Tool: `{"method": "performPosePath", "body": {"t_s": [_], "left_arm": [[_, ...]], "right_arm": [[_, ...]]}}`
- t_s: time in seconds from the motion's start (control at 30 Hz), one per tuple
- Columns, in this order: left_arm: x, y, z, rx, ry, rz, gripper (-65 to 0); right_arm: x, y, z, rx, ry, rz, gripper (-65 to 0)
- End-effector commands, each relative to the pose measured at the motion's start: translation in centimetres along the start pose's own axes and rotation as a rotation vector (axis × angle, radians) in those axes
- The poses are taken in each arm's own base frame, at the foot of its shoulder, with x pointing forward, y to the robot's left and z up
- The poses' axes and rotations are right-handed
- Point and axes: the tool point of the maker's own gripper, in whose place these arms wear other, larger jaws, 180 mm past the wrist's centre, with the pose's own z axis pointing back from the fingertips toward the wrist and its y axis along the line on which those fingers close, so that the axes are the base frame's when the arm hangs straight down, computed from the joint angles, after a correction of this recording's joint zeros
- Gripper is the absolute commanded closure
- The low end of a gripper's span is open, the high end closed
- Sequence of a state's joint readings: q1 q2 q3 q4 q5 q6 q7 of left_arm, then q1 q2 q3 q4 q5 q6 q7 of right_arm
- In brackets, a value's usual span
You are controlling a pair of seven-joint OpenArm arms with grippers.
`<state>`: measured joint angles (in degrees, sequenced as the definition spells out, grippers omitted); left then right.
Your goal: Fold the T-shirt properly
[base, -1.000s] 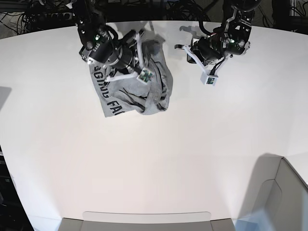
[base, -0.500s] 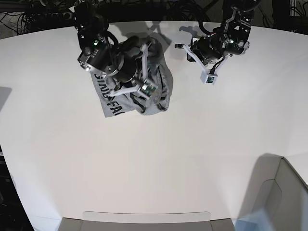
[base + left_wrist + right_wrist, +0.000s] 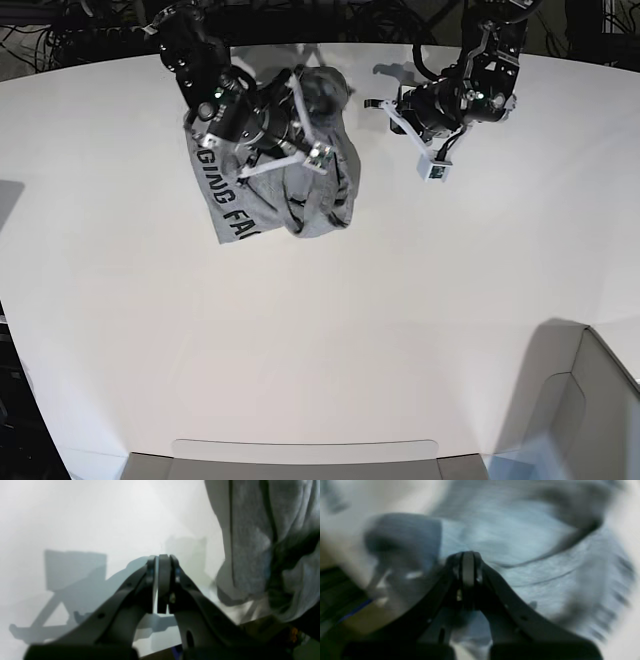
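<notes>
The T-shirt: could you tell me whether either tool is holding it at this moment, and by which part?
Only the right tool holds the T-shirt. The left tool is shut on nothing, beside the cloth. The right tool is shut on it; the blurred view shows fabric gathered at its tips.

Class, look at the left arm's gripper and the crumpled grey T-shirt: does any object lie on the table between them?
Nothing visible does. In the base view only bare white table separates the left gripper from the T-shirt. The left wrist view shows the same, with the shirt off to one side.

bright glare on table [image 3: 320, 330]; right wrist view blurred.
</notes>
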<state>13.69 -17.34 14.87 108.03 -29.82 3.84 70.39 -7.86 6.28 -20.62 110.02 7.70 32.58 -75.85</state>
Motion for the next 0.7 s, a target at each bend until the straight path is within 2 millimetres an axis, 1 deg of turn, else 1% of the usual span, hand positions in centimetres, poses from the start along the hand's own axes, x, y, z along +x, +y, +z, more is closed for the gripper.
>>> {"method": "performPosePath", "body": {"t_s": [0.0,0.07,0.17,0.23,0.33,0.37,0.4,0.47,0.57,0.6,0.67], "left_arm": [[0.7,0.1,0.4,0.002,-0.026,-0.006,-2.0],[0.7,0.1,0.4,0.002,-0.026,-0.006,-2.0],[1.5,0.1,0.5,0.002,-0.042,-0.011,-2.0],[1.8,0.0,0.5,0.001,-0.048,-0.011,-2.0],[1.9,0.0,0.5,0.001,-0.050,-0.011,-2.0],[1.9,0.0,0.5,0.001,-0.050,-0.011,-2.0],[1.9,0.1,0.5,0.003,-0.049,-0.012,-2.0],[1.9,0.1,0.5,0.003,-0.049,-0.012,-2.0],[1.8,0.1,0.5,0.003,-0.048,-0.012,-2.0],[1.8,0.1,0.5,0.003,-0.048,-0.012,-2.0],[1.8,0.0,0.5,0.001,-0.048,-0.011,-2.0]], "right_arm": [[1.4,0.8,0.4,0.014,-0.041,0.055,0.0],[2.3,3.2,0.1,0.062,-0.053,0.118,0.0],[3.0,5.0,-0.1,0.099,-0.062,0.177,0.0],[3.5,5.4,-0.1,0.107,-0.071,0.194,0.0],[4.3,4.5,0.1,0.083,-0.088,0.198,0.0],[4.5,4.0,0.2,0.069,-0.091,0.200,0.0],[4.7,3.1,0.4,0.047,-0.095,0.194,0.0],[4.9,0.5,1.0,-0.011,-0.104,0.153,0.0],[5.1,-4.2,2.5,-0.118,-0.138,0.042,0.0],[4.9,-6.1,3.2,-0.161,-0.143,-0.002,0.0],[4.3,-8.6,4.2,-0.219,-0.148,-0.059,0.0]]}}
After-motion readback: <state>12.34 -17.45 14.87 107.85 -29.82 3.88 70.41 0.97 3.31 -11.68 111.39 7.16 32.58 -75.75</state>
